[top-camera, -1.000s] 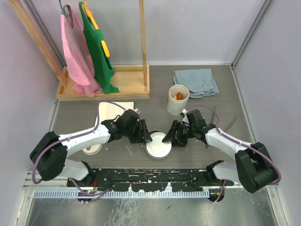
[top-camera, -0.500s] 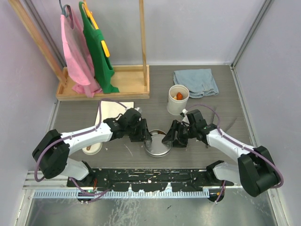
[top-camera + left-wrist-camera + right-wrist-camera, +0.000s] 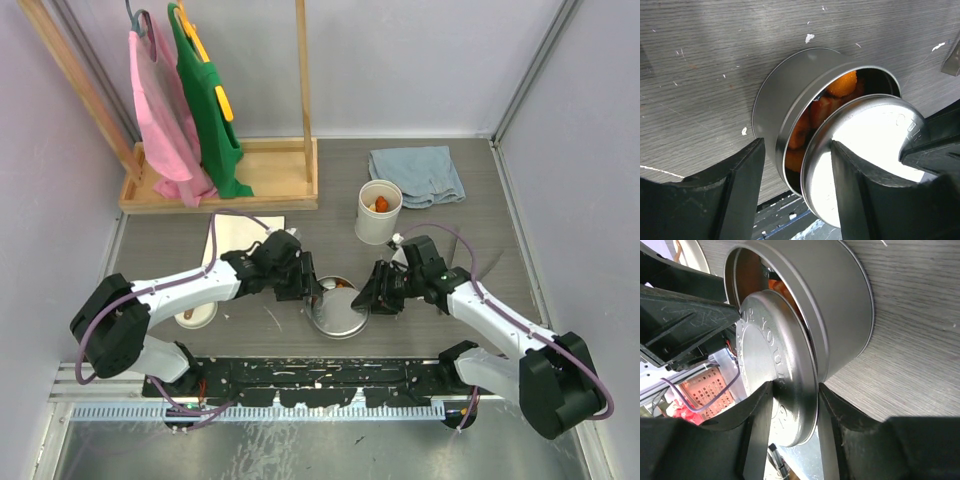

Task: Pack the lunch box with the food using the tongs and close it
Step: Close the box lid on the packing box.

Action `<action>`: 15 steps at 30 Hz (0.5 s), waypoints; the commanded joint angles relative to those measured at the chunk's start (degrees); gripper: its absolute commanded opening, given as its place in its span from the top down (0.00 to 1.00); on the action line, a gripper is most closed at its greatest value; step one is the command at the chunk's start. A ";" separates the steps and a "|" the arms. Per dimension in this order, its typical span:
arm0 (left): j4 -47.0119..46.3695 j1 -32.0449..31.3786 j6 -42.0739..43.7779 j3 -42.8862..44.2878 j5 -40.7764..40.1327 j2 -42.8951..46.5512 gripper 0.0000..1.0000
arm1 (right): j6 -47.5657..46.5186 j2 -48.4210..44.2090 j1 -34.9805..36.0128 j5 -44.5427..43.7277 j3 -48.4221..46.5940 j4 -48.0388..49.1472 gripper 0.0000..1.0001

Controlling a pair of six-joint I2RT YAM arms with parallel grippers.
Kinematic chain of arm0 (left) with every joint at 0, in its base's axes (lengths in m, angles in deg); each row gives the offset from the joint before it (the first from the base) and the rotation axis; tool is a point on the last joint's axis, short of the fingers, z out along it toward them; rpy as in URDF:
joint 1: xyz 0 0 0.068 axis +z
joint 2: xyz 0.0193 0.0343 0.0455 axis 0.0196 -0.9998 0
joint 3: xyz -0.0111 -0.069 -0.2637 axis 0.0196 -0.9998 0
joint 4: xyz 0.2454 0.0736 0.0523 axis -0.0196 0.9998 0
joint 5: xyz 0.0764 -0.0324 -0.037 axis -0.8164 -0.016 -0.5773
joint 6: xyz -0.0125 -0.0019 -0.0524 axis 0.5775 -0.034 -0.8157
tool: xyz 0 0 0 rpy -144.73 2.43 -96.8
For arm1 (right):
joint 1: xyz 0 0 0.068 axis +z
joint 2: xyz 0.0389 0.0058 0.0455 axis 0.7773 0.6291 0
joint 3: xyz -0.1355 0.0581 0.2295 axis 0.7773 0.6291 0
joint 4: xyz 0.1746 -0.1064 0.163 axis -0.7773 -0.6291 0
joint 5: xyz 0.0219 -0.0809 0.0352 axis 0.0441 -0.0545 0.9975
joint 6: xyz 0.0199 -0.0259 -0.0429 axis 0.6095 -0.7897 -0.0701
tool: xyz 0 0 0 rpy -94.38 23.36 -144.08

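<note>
The steel tin (image 3: 782, 97) sits on the worktop (image 3: 300, 228) near its front middle, between the two arms. Small pieces of food (image 3: 841, 85), orange and red, fill it. The flat steel lid (image 3: 867, 145) is not seated. It stands tilted against the tin's mouth and covers the near part, so the food shows through the gap at the far side.

The right claw (image 3: 795, 388) has the lid by its rim. One finger lies on the lid's outer face, the other is tucked against its edge next to the tin's wall, and the jaws are drawn in close on the thin metal.

The left claw (image 3: 797, 145) comes in from the opposite side. Its jaws stand about halfway apart around the tin's near wall. From the wrist view I cannot tell whether they press on the tin or merely flank it.

Further back and a little right, the white tub (image 3: 372, 230) stands upright with its top off and an orange piece inside. Its white round lid (image 3: 200, 316) lies well apart, at the left under the left arm.

A white square plate (image 3: 240, 232) lies behind the left arm. A crumpled blue cloth (image 3: 417, 175) lies behind the tub. A wooden rack (image 3: 255, 172) at the back left carries a pink garment (image 3: 160, 110) and a green garment (image 3: 205, 100).
</note>
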 commanded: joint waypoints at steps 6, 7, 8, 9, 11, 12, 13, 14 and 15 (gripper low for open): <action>-4.61 -0.11 2.02 -0.52 0.49 3.09 0.31 | 0.48 1.18 0.34 -2.38 0.42 7.77 0.54; -4.93 -0.08 2.26 -0.53 0.67 3.21 0.30 | 0.60 1.35 0.40 -2.04 1.25 10.05 0.53; -5.06 -0.01 2.51 -0.54 0.70 3.16 0.28 | 0.72 1.60 0.37 -2.02 1.72 12.00 0.52; -5.18 0.04 2.83 -0.50 0.83 3.11 0.27 | 0.26 1.85 0.36 -2.54 2.06 13.24 0.51; -5.25 0.16 3.48 -0.36 1.13 2.97 0.26 | -0.56 2.71 0.33 -3.47 2.64 15.09 0.51; -5.48 0.27 3.72 -0.30 1.59 2.83 0.26 | -1.48 3.61 0.38 -2.84 2.77 15.87 0.50; -5.59 0.37 3.89 -0.25 1.99 2.67 0.25 | -1.65 4.30 0.38 -2.33 2.88 16.66 0.49; -5.70 0.44 4.04 -0.20 2.24 2.57 0.25 | -1.71 4.72 0.33 -2.46 2.87 16.77 0.48; -5.71 0.53 4.17 -0.16 2.44 2.45 0.25 | -1.56 5.02 0.32 -2.61 2.91 16.90 0.47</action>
